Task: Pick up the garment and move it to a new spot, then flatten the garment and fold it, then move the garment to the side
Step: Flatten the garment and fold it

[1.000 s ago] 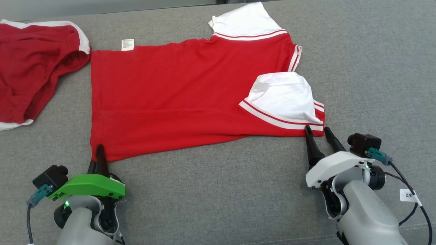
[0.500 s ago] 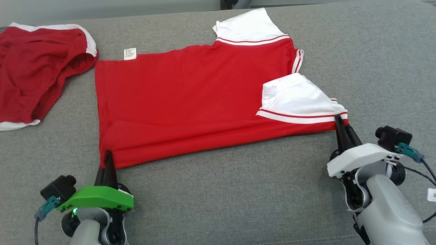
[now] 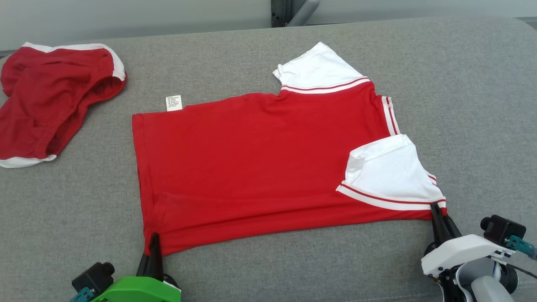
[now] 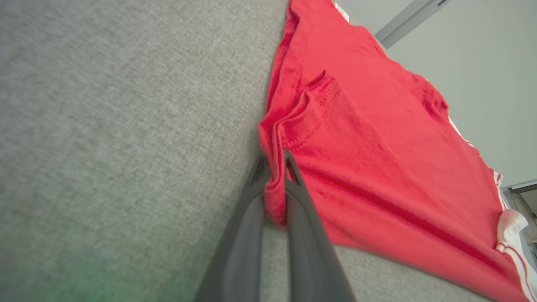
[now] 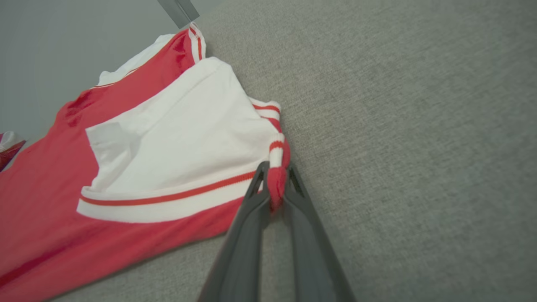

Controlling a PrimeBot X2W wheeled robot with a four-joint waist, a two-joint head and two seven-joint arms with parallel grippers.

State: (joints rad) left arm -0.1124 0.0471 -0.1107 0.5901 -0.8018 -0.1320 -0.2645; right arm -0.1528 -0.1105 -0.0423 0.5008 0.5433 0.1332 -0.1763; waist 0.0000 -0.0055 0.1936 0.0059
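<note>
A red shirt [image 3: 251,167] with white sleeves and striped trim lies spread on the grey cushion, one white sleeve [image 3: 388,174] folded over its body. My left gripper [image 3: 152,247] is shut on the near left hem corner, and the red cloth [image 4: 275,184] bunches between its fingers. My right gripper [image 3: 440,216] is shut on the near right shoulder corner, where the striped edge [image 5: 277,176] is pinched between the dark fingers.
A second dark red garment [image 3: 50,96] with white trim lies crumpled at the far left of the cushion [image 3: 461,105]. Beyond the cushion's back edge runs a pale wall with a metal post [image 3: 289,10].
The right gripper has closed on the shoulder corner and the near edge has been pulled straight and toward me. The camera has tilted, so everything sits lower in the picture.
</note>
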